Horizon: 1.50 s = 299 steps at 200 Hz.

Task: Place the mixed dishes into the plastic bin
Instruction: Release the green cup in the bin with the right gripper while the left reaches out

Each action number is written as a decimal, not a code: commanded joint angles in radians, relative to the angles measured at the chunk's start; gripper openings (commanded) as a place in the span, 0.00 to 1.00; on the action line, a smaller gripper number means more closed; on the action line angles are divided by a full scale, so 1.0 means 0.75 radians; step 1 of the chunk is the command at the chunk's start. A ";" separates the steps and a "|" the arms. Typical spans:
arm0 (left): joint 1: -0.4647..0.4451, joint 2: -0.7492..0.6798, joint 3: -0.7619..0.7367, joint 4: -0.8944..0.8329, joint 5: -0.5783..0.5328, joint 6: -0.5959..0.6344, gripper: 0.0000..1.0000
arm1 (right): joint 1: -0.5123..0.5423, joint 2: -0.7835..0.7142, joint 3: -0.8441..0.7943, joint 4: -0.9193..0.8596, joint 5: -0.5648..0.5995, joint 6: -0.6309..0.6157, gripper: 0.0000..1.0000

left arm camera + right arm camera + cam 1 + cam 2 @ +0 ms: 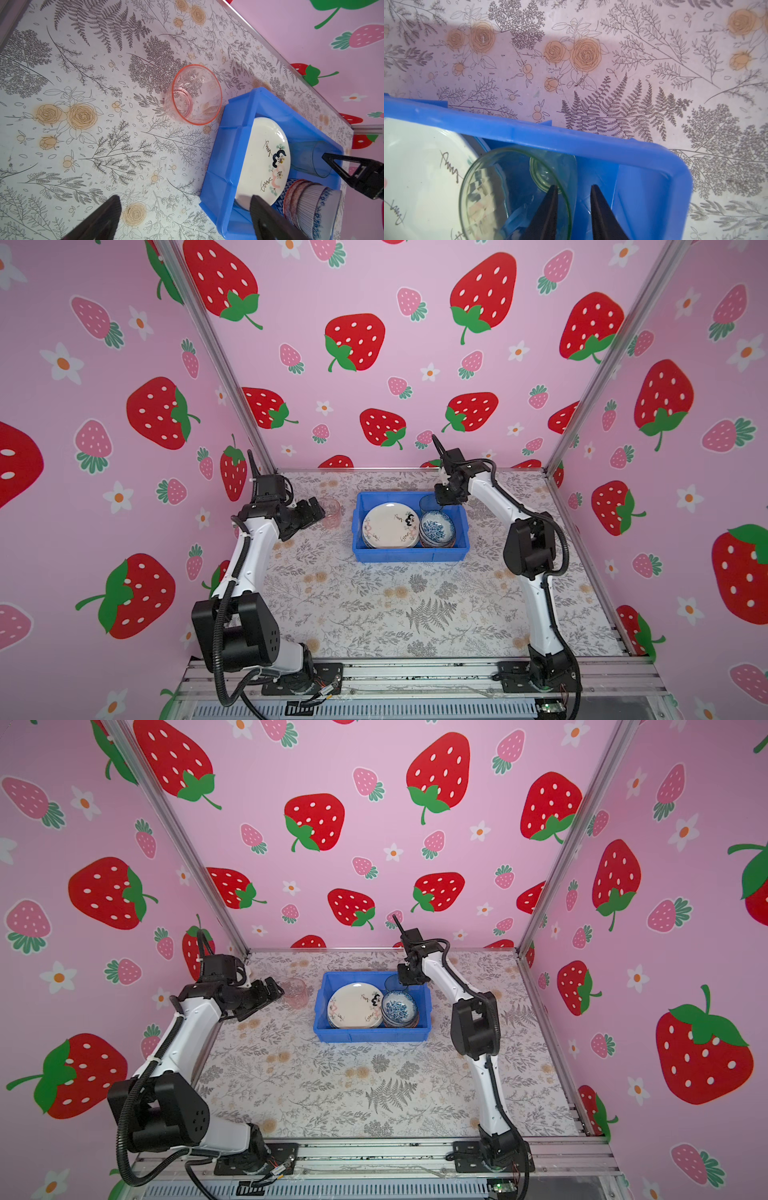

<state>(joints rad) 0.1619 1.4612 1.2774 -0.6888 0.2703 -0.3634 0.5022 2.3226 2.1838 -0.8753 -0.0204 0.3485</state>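
The right gripper point(573, 187) hangs over the far right corner of the blue plastic bin point(409, 558). Its jaws are narrowly parted across the wall of the green glass cup point(517, 193), one finger inside the rim and one outside, and they do not appear to pinch it. If that arm rises at a slant, the inner finger could hook the rim and tip the cup onto the cream floral plate point(390, 524) or the blue-white bowl point(437, 526) beside it. The left gripper point(184, 197) is spread wide and holds nothing, aimed at the pink glass cup point(195, 94), which stands on the table just left of the bin's far corner. An off-centre close could skid that slick glass into the bin wall or knock it over. The bin looks crowded, so the pink cup may end up perched on the plate stack and topple, and both arms working near the bin could collide. No brand or label is legible. The plate carries black brush-script marks that cannot be read.
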 commanded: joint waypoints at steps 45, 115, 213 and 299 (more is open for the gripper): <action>0.008 0.032 0.027 -0.038 -0.044 0.008 0.99 | 0.011 -0.172 0.014 -0.007 0.011 -0.015 0.51; 0.009 0.102 0.023 -0.053 -0.090 0.000 1.00 | 0.037 -0.573 -0.292 0.133 0.007 0.000 0.88; -0.040 0.156 0.019 -0.040 -0.132 -0.010 0.98 | 0.048 -1.170 -0.943 0.239 0.029 0.000 0.93; -0.040 0.396 0.300 -0.080 -0.157 -0.080 0.97 | 0.048 -1.495 -1.294 0.255 -0.012 0.061 0.93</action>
<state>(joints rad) 0.1326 1.7203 1.4010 -0.7174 0.1787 -0.4000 0.5346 1.2648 1.2480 -0.6888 -0.0311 0.3756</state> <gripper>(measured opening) 0.980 0.933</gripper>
